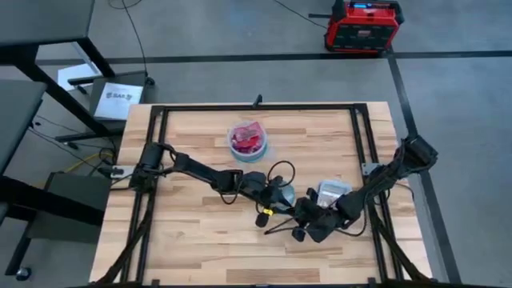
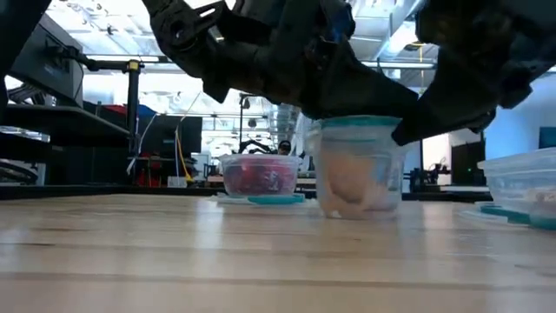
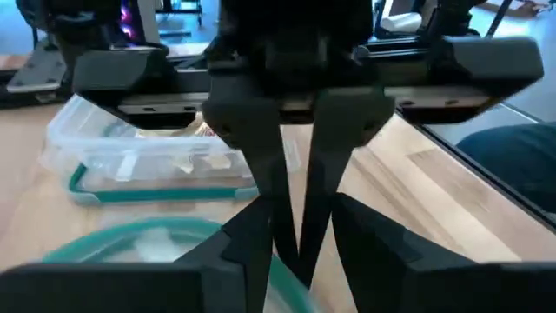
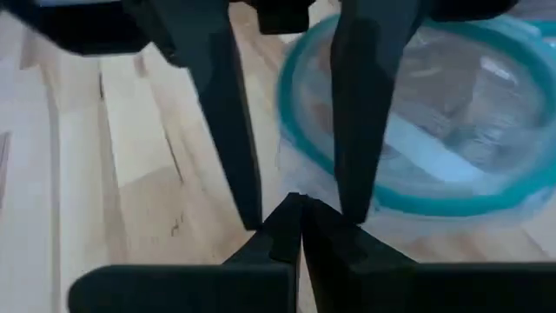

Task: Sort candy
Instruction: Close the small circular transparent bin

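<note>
Candy (image 2: 352, 193) pale, piled in near round bowl (image 2: 358, 167) | left gripper (image 3: 294, 230) over its rim, fingers nearly pressed together — likely delivering | right gripper (image 4: 295, 148) beside it, fingers nearly closed | red candy (image 1: 246, 142) in far bowl (image 1: 248, 141) — kept apart by colour.

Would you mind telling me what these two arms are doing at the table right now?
Both arms meet over the middle of the wooden table. The left gripper hangs, fingers near-shut, above a clear round teal-rimmed bowl of pale sweets. The right gripper waits nearly closed beside it. A second bowl of red wrapped candy sits farther back, and a clear rectangular tub is nearby.
</note>
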Motion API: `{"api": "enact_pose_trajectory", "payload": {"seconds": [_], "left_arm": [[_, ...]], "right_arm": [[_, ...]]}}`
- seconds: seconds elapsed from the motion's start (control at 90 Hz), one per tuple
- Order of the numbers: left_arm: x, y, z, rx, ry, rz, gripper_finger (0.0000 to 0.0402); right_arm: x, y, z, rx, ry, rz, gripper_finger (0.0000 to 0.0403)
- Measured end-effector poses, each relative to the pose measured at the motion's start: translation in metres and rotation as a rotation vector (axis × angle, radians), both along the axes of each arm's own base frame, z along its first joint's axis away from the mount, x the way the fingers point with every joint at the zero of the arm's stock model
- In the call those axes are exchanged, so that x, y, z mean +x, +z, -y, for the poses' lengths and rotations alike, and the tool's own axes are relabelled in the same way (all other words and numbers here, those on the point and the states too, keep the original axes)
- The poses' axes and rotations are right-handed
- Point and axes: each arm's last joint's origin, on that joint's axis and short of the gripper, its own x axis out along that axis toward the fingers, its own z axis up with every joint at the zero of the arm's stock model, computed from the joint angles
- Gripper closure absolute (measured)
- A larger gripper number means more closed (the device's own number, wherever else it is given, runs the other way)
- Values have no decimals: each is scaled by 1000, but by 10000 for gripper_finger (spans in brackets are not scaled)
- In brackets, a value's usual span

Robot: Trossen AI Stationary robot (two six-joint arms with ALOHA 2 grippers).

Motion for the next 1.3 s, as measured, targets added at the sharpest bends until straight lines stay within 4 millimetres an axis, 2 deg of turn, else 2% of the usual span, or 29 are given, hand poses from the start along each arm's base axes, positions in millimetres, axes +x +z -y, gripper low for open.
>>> {"api": "enact_pose_trajectory", "payload": {"seconds": [0.156,0.456,0.644,0.789,0.878,0.967,1.044,1.178,1.3], "left_arm": [[0,0,1,-10,-3,-11,295],[3,13,2,-37,-9,-27,295],[-3,46,2,-8,-27,-64,295],[-21,85,-2,98,-25,-74,295],[-33,100,-9,197,41,-98,295],[-39,105,-22,266,82,-124,295],[-41,101,-37,285,111,-175,295],[-36,70,-64,285,162,-277,295],[-30,62,-73,205,140,-276,295]], "right_arm": [[2,-7,-1,18,21,-30,403],[-14,12,-3,141,96,-96,403],[-29,22,-8,171,106,-121,403],[-32,21,-11,158,85,-108,403],[-32,19,-11,150,83,-115,403],[-31,20,-9,126,56,-89,403],[-30,22,-8,80,2,-26,403],[-27,22,-3,97,-41,-20,403],[-24,20,4,102,-81,-8,403]]}}
